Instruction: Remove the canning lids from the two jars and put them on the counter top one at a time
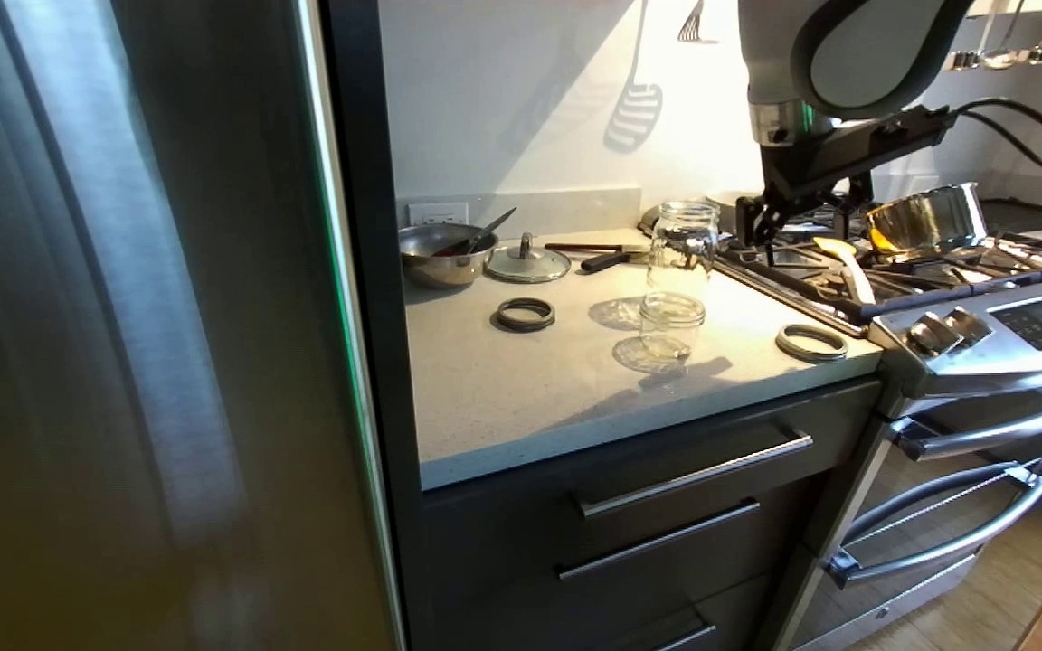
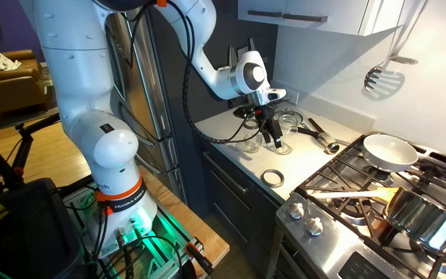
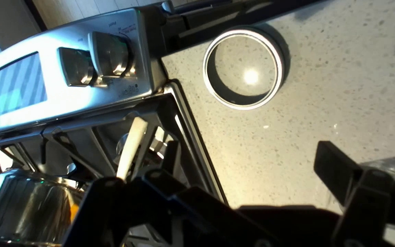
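Two clear glass jars stand upright on the counter top (image 1: 485,389): a nearer jar (image 1: 670,330) and a taller-looking jar (image 1: 682,244) behind it. No dark ring shows on their mouths. One ring lid (image 1: 812,356) lies flat near the stove, also in the wrist view (image 3: 242,107) and an exterior view (image 2: 273,185). The other ring lid (image 1: 528,325) lies flat left of the jars. My gripper (image 3: 249,151) is open and empty above the counter's stove-side edge, over nothing held. In an exterior view the gripper (image 2: 272,143) overlaps the jars.
A steel bowl (image 1: 444,267), a glass pot lid (image 1: 530,264) and black-handled utensils (image 1: 607,262) lie at the back. The stove with grates (image 2: 347,197) bears a tilted steel pan (image 2: 426,219), a white pot (image 2: 389,153) and a spatula (image 1: 851,271).
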Available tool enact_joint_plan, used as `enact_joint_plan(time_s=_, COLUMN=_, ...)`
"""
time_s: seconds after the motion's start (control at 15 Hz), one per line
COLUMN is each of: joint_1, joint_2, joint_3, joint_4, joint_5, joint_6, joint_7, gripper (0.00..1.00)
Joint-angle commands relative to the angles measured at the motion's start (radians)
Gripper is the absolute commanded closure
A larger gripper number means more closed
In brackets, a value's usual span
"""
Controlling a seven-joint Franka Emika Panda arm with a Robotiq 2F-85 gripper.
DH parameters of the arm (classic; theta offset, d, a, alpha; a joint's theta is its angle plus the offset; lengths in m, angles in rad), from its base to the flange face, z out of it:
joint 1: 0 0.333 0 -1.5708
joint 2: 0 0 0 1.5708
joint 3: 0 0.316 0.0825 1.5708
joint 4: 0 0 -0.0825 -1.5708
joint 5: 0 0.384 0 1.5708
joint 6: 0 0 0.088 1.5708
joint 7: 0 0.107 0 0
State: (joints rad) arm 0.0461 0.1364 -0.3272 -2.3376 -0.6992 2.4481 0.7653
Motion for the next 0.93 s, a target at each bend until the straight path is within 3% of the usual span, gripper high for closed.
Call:
enact_joint_plan(time_s=0.0, joint_1=-0.039, joint_2=-0.195, joint_3=0.077, joint_4=-0.095, joint_5=-0.019, joint_6=-0.066, joint_7=0.045, gripper=0.0)
enact_joint_plan(time_s=0.33, joint_1=-0.101, joint_2=-0.366, joint_3=0.167, joint_4=-0.15, joint_5=0.037, joint_6=-0.06, joint_7=0.029, gripper=0.0)
enact_joint_plan(time_s=0.6, joint_1=-0.137, joint_2=-0.46, joint_3=0.2, joint_4=-0.195, joint_5=0.108, joint_6=0.012, joint_7=-0.03, gripper=0.0)
enact_joint_plan(time_s=0.87, joint_1=-0.175, joint_2=-0.549, joint_3=0.252, joint_4=-0.237, joint_5=0.154, joint_6=-0.006, joint_7=-0.046, gripper=0.0)
